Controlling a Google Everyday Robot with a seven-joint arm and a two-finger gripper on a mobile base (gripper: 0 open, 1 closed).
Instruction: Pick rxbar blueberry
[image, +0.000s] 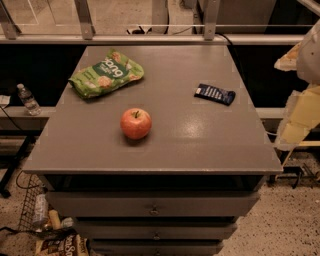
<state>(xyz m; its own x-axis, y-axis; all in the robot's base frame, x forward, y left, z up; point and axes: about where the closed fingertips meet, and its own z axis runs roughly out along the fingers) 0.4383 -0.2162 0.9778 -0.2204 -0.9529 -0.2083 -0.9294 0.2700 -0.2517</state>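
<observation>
You work on the grey table (165, 145). The pale shape at the right border, just beside it, I take for the gripper (300, 117); I cannot tell how far it is open, nor if it holds something. The rxbar blueberry (215, 93) lies flat on the right part of the top, near the right edge, a little slanted. Bring the gripper from above, turn it across the narrow side of the bar and go down low, because a flat wrapper gives little to catch. Nothing blocks you, I think: the green snack bag (106, 73) at the far left and the apple (135, 123) in the middle are well apart from the bar, and a small water bottle (27, 99) stands off the table.
</observation>
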